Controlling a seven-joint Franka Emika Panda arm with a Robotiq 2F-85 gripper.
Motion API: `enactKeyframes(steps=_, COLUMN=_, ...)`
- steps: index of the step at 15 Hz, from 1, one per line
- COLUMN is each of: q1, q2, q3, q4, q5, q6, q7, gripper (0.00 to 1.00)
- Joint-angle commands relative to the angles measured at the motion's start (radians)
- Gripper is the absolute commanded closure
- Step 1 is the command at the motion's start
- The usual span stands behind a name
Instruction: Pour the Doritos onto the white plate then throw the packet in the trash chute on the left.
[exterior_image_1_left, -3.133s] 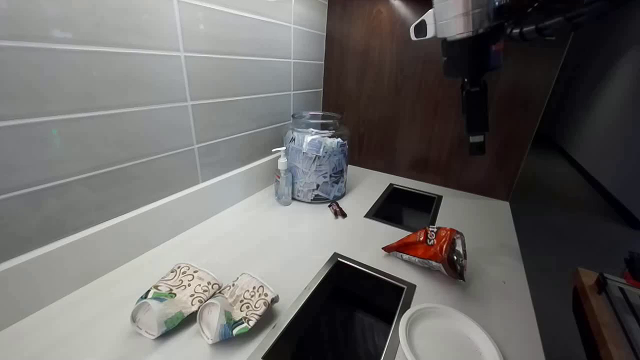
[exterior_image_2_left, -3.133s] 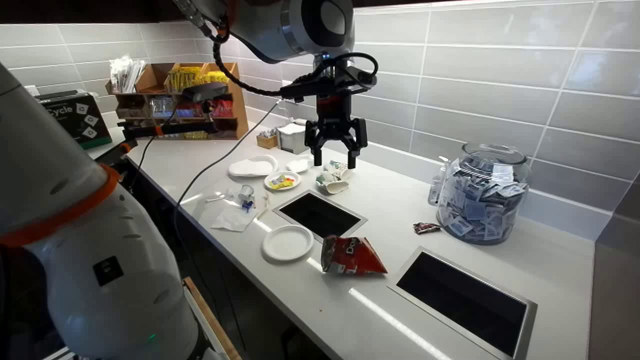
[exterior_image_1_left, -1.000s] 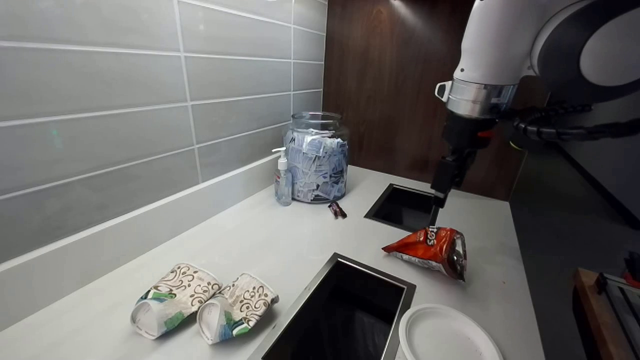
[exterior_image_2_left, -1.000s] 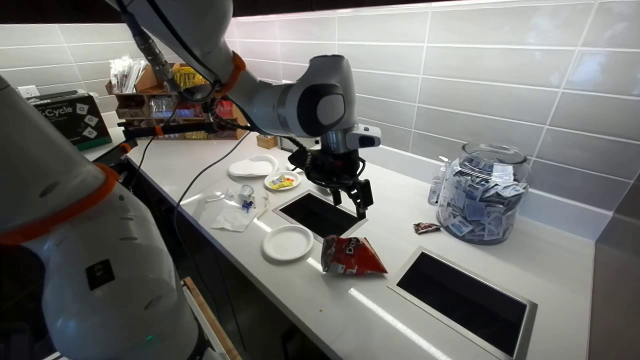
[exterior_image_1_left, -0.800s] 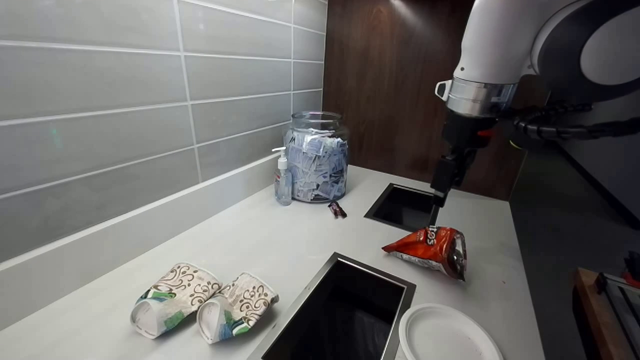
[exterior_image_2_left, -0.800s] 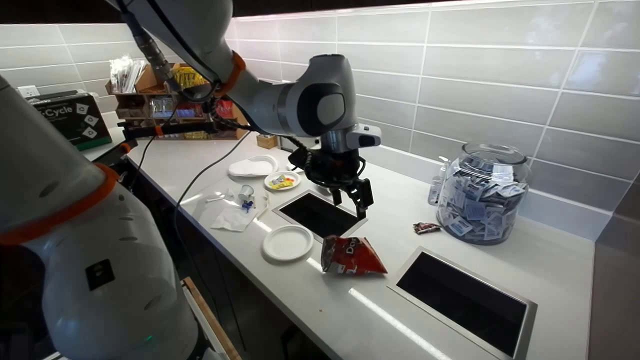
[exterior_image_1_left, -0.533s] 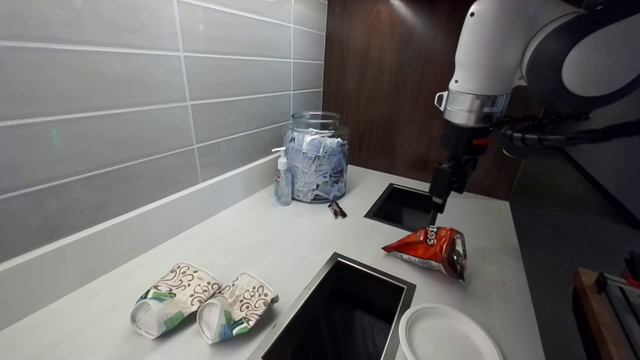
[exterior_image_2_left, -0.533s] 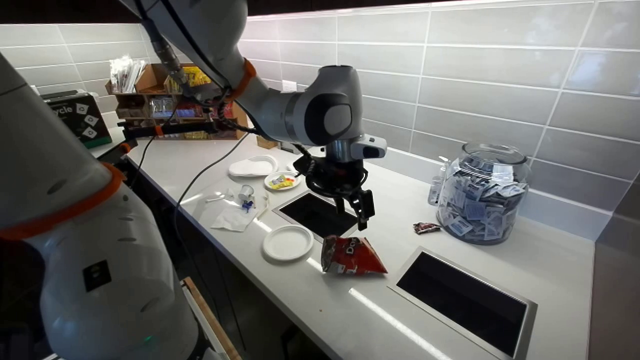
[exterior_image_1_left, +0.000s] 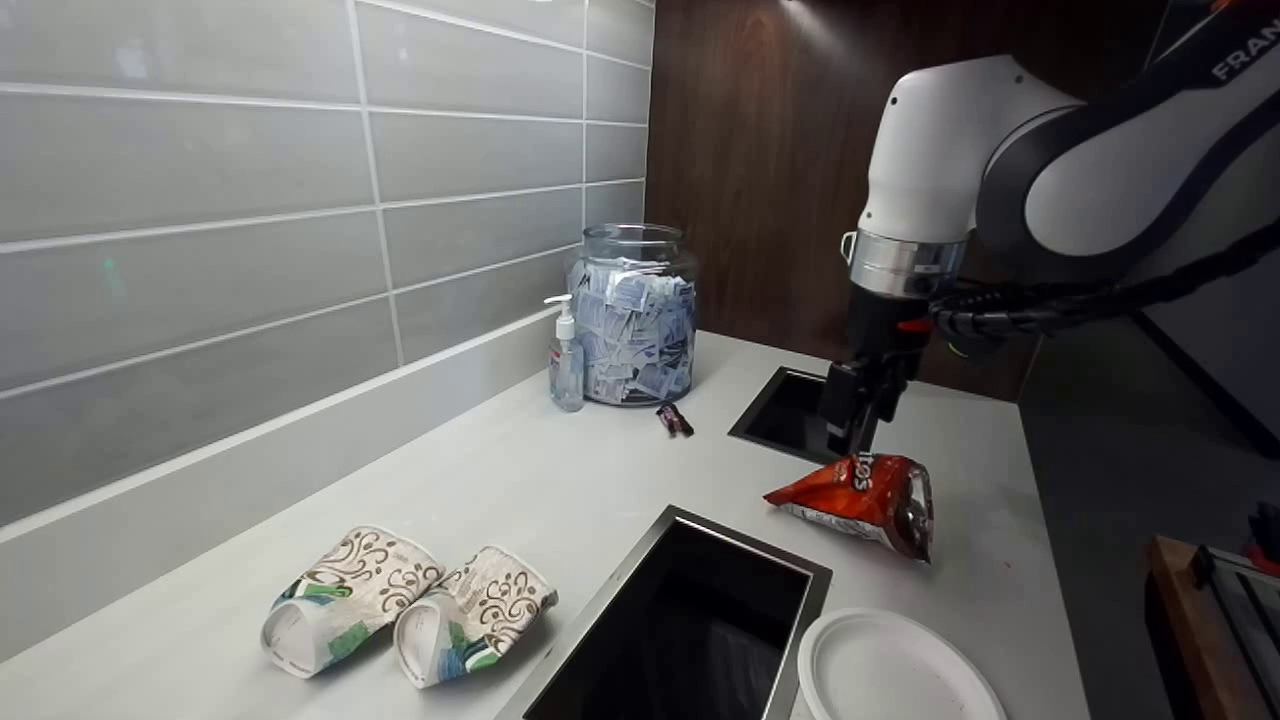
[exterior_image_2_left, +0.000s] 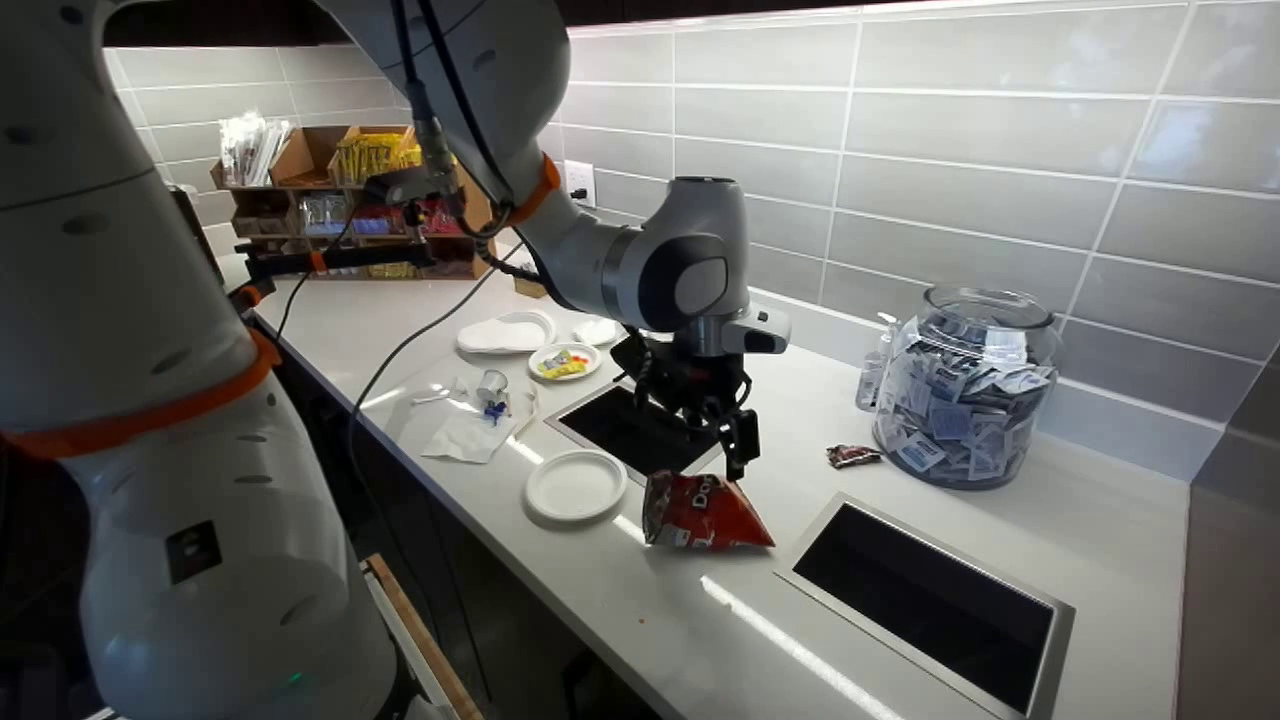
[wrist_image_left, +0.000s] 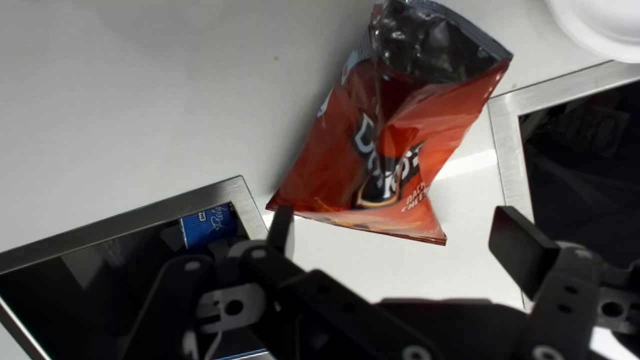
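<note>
arm (exterior_image_1_left: 935, 150) pointing down by Doritos packet (wrist_image_left: 382, 135) | gripper (wrist_image_left: 400, 235) standing wide, contact unclear | packet lying between framed chutes (wrist_image_left: 512, 165), near white plate (exterior_image_2_left: 575, 485) | counter (exterior_image_2_left: 640, 580) running from packet to robot-side edge

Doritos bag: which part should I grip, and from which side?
I'd pinch the Doritos bag just inside its closed end, coming down from above. That end is nearest the open tool, while the gaping mouth faces away, on the side of the white plate, so it should stay free for pouring.
</note>
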Motion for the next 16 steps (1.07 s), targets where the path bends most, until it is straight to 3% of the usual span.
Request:
enactKeyframes(steps=1, q1=0.019, q2=0.081, q3=-0.019, q4=0.026, q5=0.04, q6=0.058, q7=-0.013, gripper=0.0)
enactKeyframes(steps=6, q1=0.027, q2=0.152, q3=-0.033, q4=0.048, q5=0.038, q6=0.116, q7=-0.009, gripper=0.04)
enactKeyframes(steps=7, q1=0.03, q2=0.162, q3=-0.037, q4=0.052, q5=0.04, q6=0.121, q7=-0.011, gripper=0.27)
enactKeyframes(steps=9, q1=0.034, q2=0.181, q3=-0.046, q4=0.062, q5=0.037, q6=0.127, q7=-0.01, gripper=0.31)
enactKeyframes(steps=16, q1=0.043, q2=0.22, q3=-0.064, q4=0.087, q5=0.059, q6=0.127, q7=-0.025, gripper=0.86)
